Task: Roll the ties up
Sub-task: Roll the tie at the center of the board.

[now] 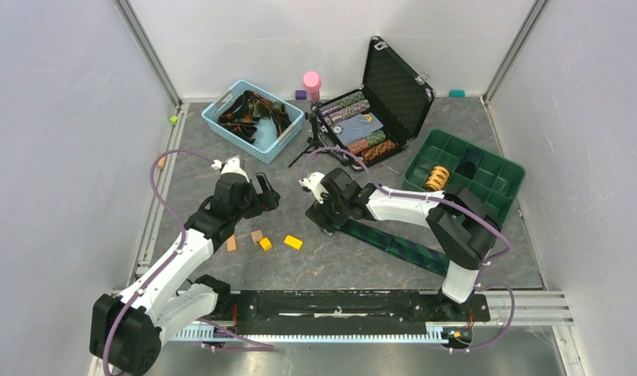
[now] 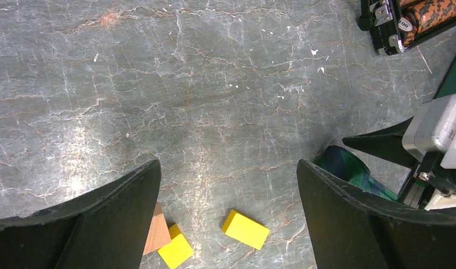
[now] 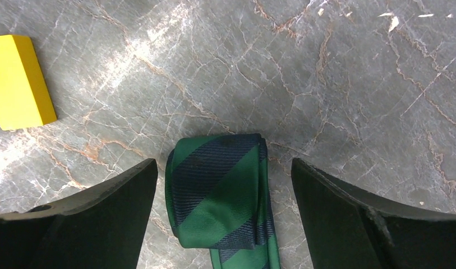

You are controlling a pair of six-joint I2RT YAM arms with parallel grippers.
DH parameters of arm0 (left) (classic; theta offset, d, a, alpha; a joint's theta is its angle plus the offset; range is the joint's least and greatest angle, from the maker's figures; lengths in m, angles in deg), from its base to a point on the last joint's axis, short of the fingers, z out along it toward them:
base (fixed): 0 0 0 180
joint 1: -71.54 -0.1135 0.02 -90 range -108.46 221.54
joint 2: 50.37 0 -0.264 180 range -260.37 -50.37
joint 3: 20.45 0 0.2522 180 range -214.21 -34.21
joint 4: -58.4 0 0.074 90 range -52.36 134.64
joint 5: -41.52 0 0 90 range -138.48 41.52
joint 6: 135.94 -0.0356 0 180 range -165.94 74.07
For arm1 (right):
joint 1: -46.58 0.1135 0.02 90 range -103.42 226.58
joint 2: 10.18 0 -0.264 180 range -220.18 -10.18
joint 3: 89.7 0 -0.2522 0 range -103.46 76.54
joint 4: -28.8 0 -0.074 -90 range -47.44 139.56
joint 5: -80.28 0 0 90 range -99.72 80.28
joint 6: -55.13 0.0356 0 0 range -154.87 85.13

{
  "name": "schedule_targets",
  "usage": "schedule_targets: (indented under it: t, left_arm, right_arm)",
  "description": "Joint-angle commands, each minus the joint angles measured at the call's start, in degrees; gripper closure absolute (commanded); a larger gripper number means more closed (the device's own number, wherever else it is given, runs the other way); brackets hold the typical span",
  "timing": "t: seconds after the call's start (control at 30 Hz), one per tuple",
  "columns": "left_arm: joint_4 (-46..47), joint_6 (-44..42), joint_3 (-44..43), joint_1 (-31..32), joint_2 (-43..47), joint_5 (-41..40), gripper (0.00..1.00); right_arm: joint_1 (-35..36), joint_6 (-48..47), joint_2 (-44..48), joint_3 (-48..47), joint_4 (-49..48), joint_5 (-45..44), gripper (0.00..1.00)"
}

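A green-and-navy tie lies flat on the table, running from the right arm's base toward the middle. Its near end is folded over into a short roll. My right gripper hangs open over that rolled end, which sits between the fingers without touching them. My left gripper is open and empty above bare table, to the left of the tie. In the left wrist view the tie's end shows beside the right finger.
Two yellow blocks and a brown block lie under the left gripper. A blue basket of loose ties stands at the back left. An open black case holds rolls of poker chips. A green tray holds one yellow-orange roll.
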Motion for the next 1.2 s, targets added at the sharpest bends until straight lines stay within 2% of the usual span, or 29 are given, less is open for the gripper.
schedule_targets:
  t: [0.0,0.5,0.67,0.73,0.77,0.87,0.97,1.07,1.17]
  left_arm:
    - [0.6,1.7,0.1,-0.4,0.4,1.1,0.04]
    - [1.2,2.0,0.3,-0.4,-0.3,1.2,0.04]
    - [1.2,2.0,0.5,-0.4,-0.4,1.2,0.03]
    - [1.2,2.1,0.5,-0.4,-0.3,1.2,0.03]
    - [1.3,2.2,0.5,-0.4,-0.3,1.2,0.04]
    - [1.3,2.2,0.5,-0.4,-0.3,1.3,0.04]
    - [1.4,2.1,0.3,-0.4,-0.6,1.4,0.03]
    - [1.3,2.1,0.2,-0.4,-0.7,1.5,0.04]
    - [1.5,1.9,-0.1,-0.4,-0.8,1.6,0.04]
  right_arm:
    - [0.3,-1.3,-0.8,-1.5,-0.1,-0.6,0.08]
    - [0.2,-1.3,-2.3,-0.7,0.1,-1.4,0.37]
    - [0.3,-1.4,-2.8,-0.6,0.0,-0.2,0.61]
    - [0.2,-1.4,-2.9,-0.6,-0.1,0.2,0.61]
    - [0.2,-1.4,-2.9,-0.5,-0.2,0.2,0.57]
    - [0.2,-1.3,-2.9,-0.5,-0.5,0.2,0.37]
    - [0.2,-1.3,-3.1,-0.8,-0.5,0.2,0.29]
    - [0.2,-1.3,-3.4,-0.9,-0.5,0.1,0.3]
    - [0.3,-1.3,-3.7,-1.0,-0.5,0.6,0.47]
